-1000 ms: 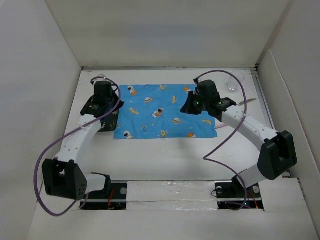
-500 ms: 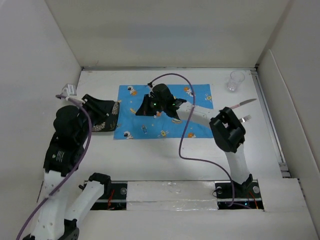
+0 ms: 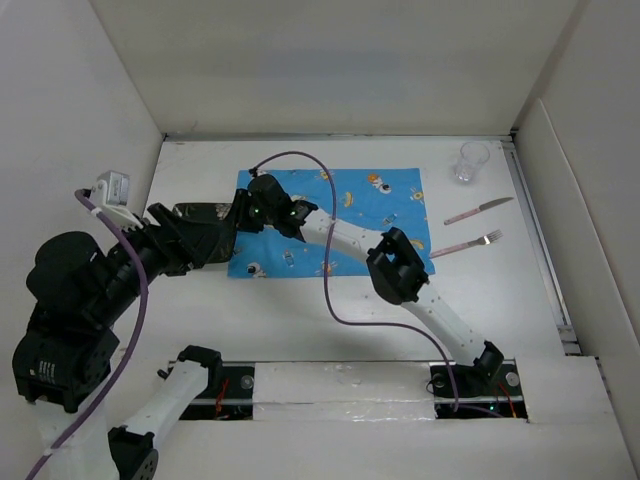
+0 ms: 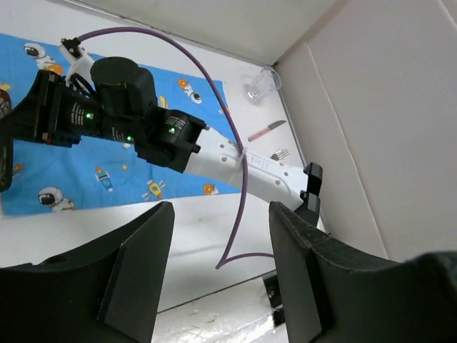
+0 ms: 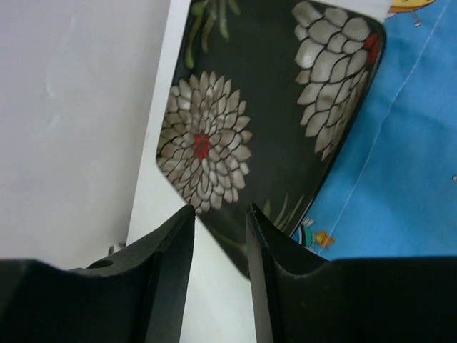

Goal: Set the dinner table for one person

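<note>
The right gripper [image 5: 219, 209] hangs over a corner of the black flowered plate [image 5: 250, 107], its fingers a little apart and holding nothing. The plate lies across the left edge of the blue mat [image 3: 390, 200]. The white dinner table [image 3: 280, 320] fills the middle of the top view. The left gripper [image 4: 218, 271] is wide apart and empty.

Your left arm [image 3: 75, 300] is reared way up on the near left, close under the overhead camera, with the forearm angled toward the far right. The left tool [image 4: 220, 214] has its fingers spread wide. Your right arm [image 3: 345, 238] is stretched clean across to the far left, elbow bent around mid-scene, wrist pitched down. The right tool [image 5: 218, 218] shows just a narrow gap between its fingers.
</note>
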Motion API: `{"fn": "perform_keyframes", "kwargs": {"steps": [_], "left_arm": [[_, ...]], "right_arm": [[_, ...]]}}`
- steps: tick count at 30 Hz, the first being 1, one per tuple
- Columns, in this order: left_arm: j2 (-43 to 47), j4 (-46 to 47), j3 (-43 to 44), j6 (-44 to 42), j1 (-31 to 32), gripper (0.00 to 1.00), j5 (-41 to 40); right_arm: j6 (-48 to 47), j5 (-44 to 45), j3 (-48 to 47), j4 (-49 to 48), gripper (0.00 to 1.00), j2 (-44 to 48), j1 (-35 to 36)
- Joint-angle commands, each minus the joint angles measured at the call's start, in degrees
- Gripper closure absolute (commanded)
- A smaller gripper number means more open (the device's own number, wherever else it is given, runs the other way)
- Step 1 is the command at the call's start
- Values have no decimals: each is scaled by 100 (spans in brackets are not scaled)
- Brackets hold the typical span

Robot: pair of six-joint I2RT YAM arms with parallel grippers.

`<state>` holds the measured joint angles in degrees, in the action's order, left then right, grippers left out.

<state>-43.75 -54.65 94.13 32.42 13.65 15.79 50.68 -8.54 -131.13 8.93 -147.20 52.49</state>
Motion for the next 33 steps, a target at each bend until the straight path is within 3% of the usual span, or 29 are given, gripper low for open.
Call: {"fn": "perform_keyframes", "kwargs": {"steps": [1, 5, 13, 28, 33], "left_arm": [[102, -494, 116, -500, -11, 47, 126], [314, -432, -201, -526, -11, 46, 266], [490, -335, -492, -492, -11, 45, 267], [604, -388, -694, -439, -11, 45, 82], [648, -397, -747, -474, -11, 45, -6]], "right_arm": [[179, 466, -528, 417, 58, -213, -37], [180, 800, -414, 575, 58, -213, 68], [364, 415, -360, 452, 58, -476, 121], [874, 229, -712, 109, 69, -898, 227], [1102, 124, -485, -215, 64, -943, 227]]}}
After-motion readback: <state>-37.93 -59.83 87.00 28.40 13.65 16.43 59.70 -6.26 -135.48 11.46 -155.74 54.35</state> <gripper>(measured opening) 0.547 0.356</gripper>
